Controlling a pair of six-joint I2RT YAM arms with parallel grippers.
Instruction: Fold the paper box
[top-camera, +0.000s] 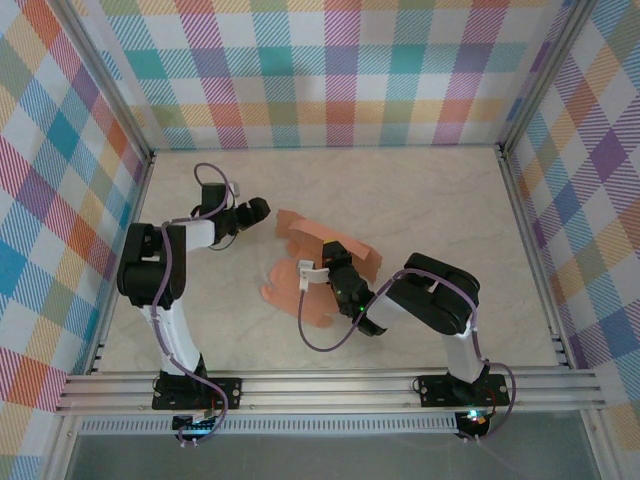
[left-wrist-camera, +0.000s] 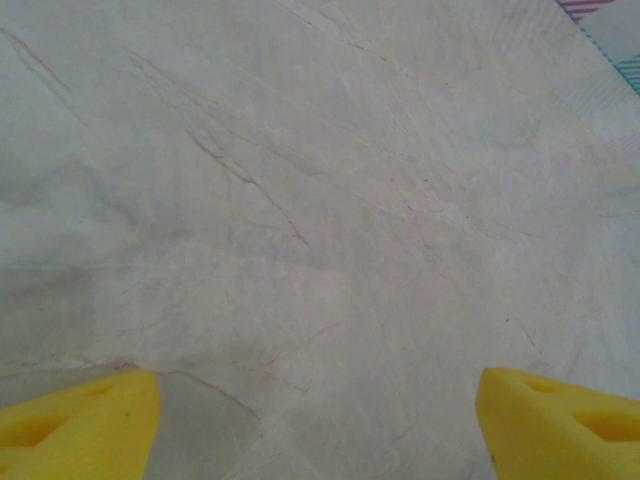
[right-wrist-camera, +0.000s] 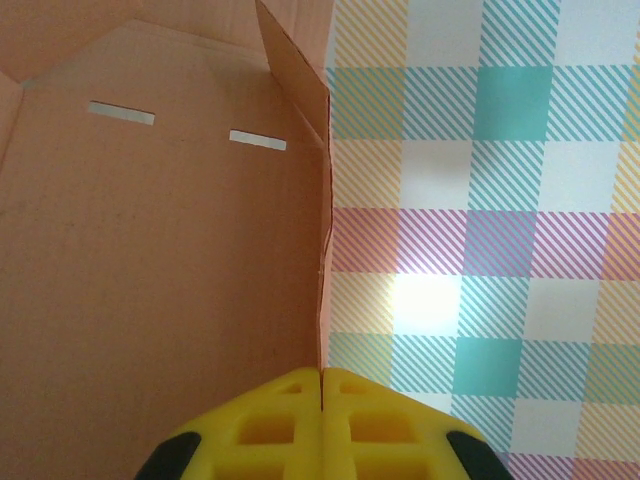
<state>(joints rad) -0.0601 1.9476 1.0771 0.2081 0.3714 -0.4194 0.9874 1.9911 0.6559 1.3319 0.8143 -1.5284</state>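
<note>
- Nearest the camera, an aluminium rail (top-camera: 320, 385) runs along the near edge of the worktop (top-camera: 430, 200). Both arm bases are bolted to it, the left arm on the left and the right arm on the right.
- A purple cable (top-camera: 318, 345) loops from the right arm down over the pale marbled surface, just near of the card.
- The right tool (right-wrist-camera: 322, 405) is clenched on the paper box (top-camera: 285, 290). In the wrist view its yellow fingertips (right-wrist-camera: 270, 425) are pressed together, with a thin upright card edge pinched between them.
- Left of that pinched edge stands a broad salmon-orange panel with two narrow slots cut side by side in its far part. A smaller flap tilts at its far right corner.
- From above, the paper box lies mid-worktop, a little left of centre, between the two arms. Its near part lies flat as a notched sheet, while its far panels are raised and curled.
- The right tool reaches in from the right, over the middle of the card.
- The left tool (top-camera: 255, 210) is released. Its yellow fingertips (left-wrist-camera: 80, 425) sit wide apart over bare marbled worktop.
- From above, it sits just beside the far-left corner of the paper box, apart from the card.
- Farthest off, walls of pastel plaid (top-camera: 330, 70) in aluminium frames close the worktop on the left, right and far sides.
</note>
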